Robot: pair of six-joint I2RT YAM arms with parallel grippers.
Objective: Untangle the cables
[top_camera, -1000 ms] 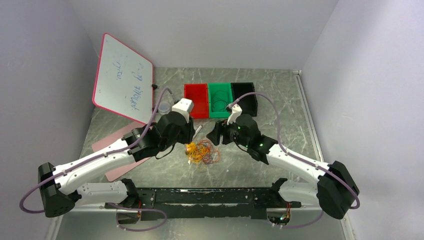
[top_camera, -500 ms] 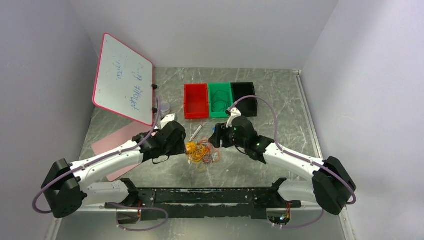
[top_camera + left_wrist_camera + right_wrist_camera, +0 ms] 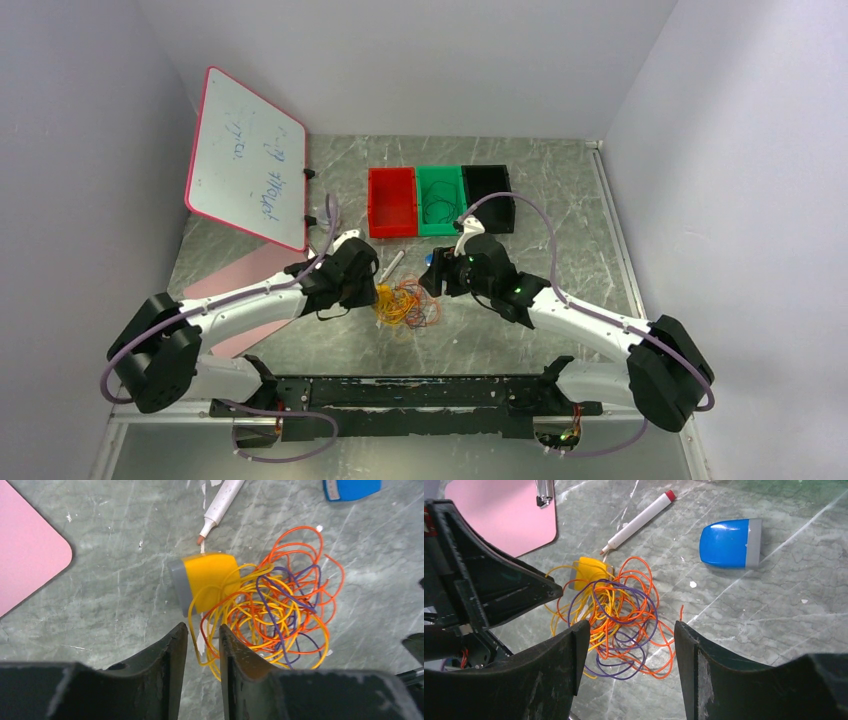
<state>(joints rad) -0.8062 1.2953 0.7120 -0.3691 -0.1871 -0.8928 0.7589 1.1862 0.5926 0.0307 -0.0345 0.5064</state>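
Note:
The cables (image 3: 405,303) lie in one tangled heap of yellow-orange, red-orange and dark purple loops on the table between my arms. A yellow cap-like piece (image 3: 205,580) sits at the heap's left edge. My left gripper (image 3: 203,630) is low at the heap's left side, jaws a narrow gap apart, with yellow strands (image 3: 200,640) running through the gap. It shows in the top view (image 3: 372,290). My right gripper (image 3: 631,627) is wide open just above the heap (image 3: 619,610), purple and orange loops between the fingers. It shows in the top view (image 3: 430,278).
A white marker (image 3: 639,521) and a blue cap-like piece (image 3: 730,543) lie just beyond the heap. Red (image 3: 372,200), green (image 3: 420,198) and black (image 3: 512,200) bins stand at the back. A whiteboard (image 3: 247,157) leans at the left, above a pink clipboard (image 3: 225,285).
My left arm has dropped and swung in to the left side of the heap. My right gripper has come down slightly and stayed open. The heap has not moved.

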